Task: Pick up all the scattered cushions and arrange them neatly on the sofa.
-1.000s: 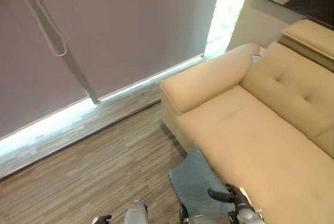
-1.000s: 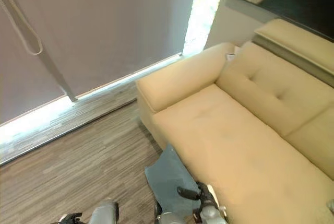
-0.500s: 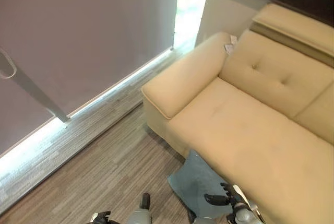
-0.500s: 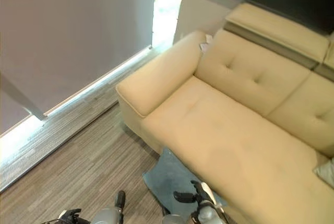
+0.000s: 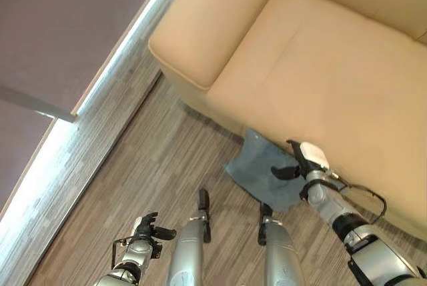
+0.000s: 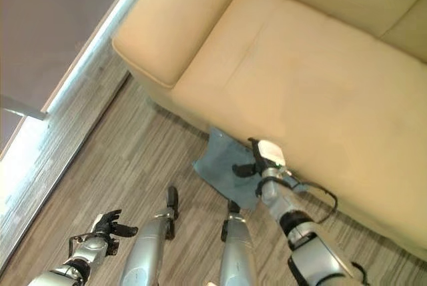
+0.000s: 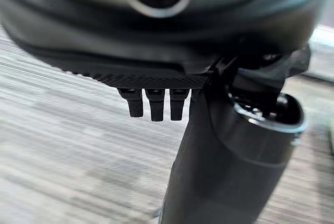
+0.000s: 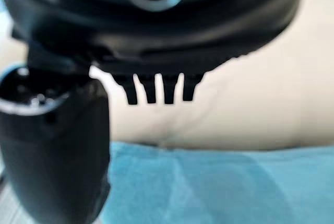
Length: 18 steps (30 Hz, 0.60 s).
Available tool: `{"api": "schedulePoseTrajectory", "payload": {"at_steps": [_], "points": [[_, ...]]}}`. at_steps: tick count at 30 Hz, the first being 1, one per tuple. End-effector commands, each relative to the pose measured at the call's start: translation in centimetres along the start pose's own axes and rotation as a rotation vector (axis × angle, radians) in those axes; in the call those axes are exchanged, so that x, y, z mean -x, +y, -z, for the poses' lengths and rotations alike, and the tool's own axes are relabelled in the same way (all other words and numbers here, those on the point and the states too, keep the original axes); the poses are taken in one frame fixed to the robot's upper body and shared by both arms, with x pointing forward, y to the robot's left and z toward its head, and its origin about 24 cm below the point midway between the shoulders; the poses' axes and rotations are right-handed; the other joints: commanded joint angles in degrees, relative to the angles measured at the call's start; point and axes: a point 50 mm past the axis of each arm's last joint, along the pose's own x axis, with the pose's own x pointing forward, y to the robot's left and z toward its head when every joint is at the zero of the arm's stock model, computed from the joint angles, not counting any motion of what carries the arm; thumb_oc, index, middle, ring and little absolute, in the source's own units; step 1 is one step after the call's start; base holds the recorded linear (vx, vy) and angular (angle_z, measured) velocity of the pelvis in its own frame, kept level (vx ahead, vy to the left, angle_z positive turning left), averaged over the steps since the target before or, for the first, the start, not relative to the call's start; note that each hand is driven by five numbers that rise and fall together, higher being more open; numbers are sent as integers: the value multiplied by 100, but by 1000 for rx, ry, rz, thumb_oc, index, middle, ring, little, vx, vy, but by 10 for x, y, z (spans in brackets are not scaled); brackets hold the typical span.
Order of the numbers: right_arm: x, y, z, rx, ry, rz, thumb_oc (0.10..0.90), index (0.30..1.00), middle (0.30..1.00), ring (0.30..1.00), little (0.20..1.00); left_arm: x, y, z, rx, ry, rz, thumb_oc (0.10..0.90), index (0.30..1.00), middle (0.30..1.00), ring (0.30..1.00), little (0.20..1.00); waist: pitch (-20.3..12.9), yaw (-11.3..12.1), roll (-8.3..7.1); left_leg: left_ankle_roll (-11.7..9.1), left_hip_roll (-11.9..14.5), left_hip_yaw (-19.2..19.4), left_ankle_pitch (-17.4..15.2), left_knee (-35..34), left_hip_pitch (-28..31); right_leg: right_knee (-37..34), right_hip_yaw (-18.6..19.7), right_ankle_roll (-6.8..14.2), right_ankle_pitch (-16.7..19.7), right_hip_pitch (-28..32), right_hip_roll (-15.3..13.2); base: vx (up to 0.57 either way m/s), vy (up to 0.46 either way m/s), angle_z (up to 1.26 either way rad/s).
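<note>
A blue-grey cloth [image 5: 257, 166] lies on the wooden floor against the front of the beige sofa [image 5: 320, 66]. My right hand [image 5: 301, 161] hangs at the cloth's right edge, close to the sofa front, with a white cover on its back. Its fingers [image 8: 156, 91] are straight, and the cloth [image 8: 209, 182] spreads just past them in the right wrist view. I cannot tell whether the hand touches the cloth. Over bare floor at the lower left, my left hand [image 5: 143, 229] is open with spread fingers and holds nothing.
The sofa's armrest [image 5: 200, 33] juts out at the upper left. A bright strip [image 5: 60, 146] runs along the foot of the grey blind on the left. Open wooden floor [image 5: 153, 159] lies between that strip and the sofa.
The camera has tipped down towards the floor, so both arms now show more fully. The right hand stays by the cloth, which has not moved.
</note>
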Motion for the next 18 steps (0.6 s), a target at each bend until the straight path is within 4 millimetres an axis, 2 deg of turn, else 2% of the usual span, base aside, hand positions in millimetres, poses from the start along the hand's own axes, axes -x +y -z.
{"api": "schedulePoseTrajectory", "payload": {"at_steps": [1, 2, 3, 5, 6, 9, 10, 12, 13, 14, 15, 16, 17, 18], "points": [[-5, -12, -8, 35, -70, 45, 800, 900, 900, 900, 900, 2, 16, 21, -73, 53, -49, 800, 900, 900, 900, 900, -294, 135, 127, -271, -3, -367, -157, -103, -423, 229, 58, 330, -598, -218, -417, -53, 48, 10], [-6, -13, -1, 40, -32, 33, 800, 900, 900, 900, 900, 2, 17, 22, -85, 53, -41, 800, 900, 900, 900, 900, -254, 166, 262, -294, -28, -362, -77, -124, -608, 328, 125, 346, -599, -428, -465, -42, 43, 10], [-6, -12, 2, 55, -16, 25, 800, 900, 900, 900, 900, 2, 17, 21, -89, 49, -37, 800, 900, 900, 900, 900, -220, 186, 332, -298, -42, -365, -39, -148, -685, 387, 152, 346, -618, -523, -468, -44, 55, 11], [-7, -8, 2, 78, -6, 4, 800, 900, 900, 900, 900, 1, 17, 19, -103, 38, -39, 800, 900, 900, 900, 900, -138, 222, 440, -306, -62, -352, -3, -173, -807, 478, 193, 355, -638, -683, -487, -27, 29, 11], [-7, -8, 2, 78, -6, 4, 800, 900, 900, 900, 900, 1, 17, 19, -103, 38, -39, 800, 900, 900, 900, 900, -141, 223, 438, -305, -63, -351, -3, -172, -811, 481, 195, 355, -639, -688, -487, -42, 41, 10], [-9, -7, 10, 141, 61, 1, 800, 900, 900, 900, 900, -1, 12, 1, -111, -19, -32, 800, 900, 900, 900, 900, 50, 227, 625, -300, -109, -307, 18, -104, -1098, 648, 303, 384, -636, -1043, -530, -41, 59, 5], [-11, -11, 13, 182, 80, 15, 800, 900, 900, 900, 900, -3, 12, -11, -108, -49, -40, 800, 900, 900, 900, 900, 105, 222, 675, -303, -119, -291, 22, -59, -1211, 698, 324, 393, -647, -1143, -542, -24, 33, -1], [-12, -13, 19, 202, 125, 17, 800, 900, 900, 900, 900, -5, 10, -31, -100, -99, -43, 800, 900, 900, 900, 900, 165, 211, 746, -298, -147, -276, 43, 2, -1358, 808, 372, 400, -663, -1299, -557, 0, 0, 0], [-12, -13, 19, 202, 125, 17, 800, 900, 900, 900, 900, -5, 10, -31, -100, -99, -43, 800, 900, 900, 900, 900, 164, 212, 745, -297, -148, -275, 42, 4, -1361, 811, 374, 400, -664, -1303, -558, 7, 24, 4], [-12, -16, 24, 236, 158, -3, 800, 900, 900, 900, 900, -6, 5, -47, -110, -143, -28, 800, 900, 900, 900, 900, 199, 215, 793, -287, -186, -267, 42, 67, -1480, 938, 451, 401, -681, -1433, -564, 12, 17, 8], [-12, -16, 24, 236, 158, -3, 755, 832, 832, 832, 832, -6, 5, -47, -110, -143, -28, 800, 900, 900, 900, 900, 198, 215, 793, -287, -186, -266, 41, 67, -1482, 940, 452, 401, -682, -1436, -564, 26, 10, 9], [-10, -12, 29, 327, 173, -54, 665, 698, 698, 698, 698, -6, 1, -58, -135, -177, -12, 800, 900, 900, 900, 900, 213, 222, 815, -269, -216, -264, 27, 129, -1569, 1030, 488, 386, -711, -1508, -553, 24, -20, 7], [-7, -7, 36, 386, 199, -96, 400, 300, 300, 300, 300, -6, 0, -64, -144, -190, -9, 800, 900, 900, 900, 900, 221, 228, 826, -262, -233, -276, 21, 133, -1579, 1035, 471, 382, -722, -1502, -556, 39, -22, 5], [-4, -1, 40, 427, 220, -133, 400, 300, 300, 300, 300, -6, -2, -71, -157, -207, -5, 800, 900, 900, 900, 900, 224, 234, 842, -249, -253, -279, 16, 128, -1560, 1030, 463, 375, -727, -1476, -547, 43, -23, 7]]}}
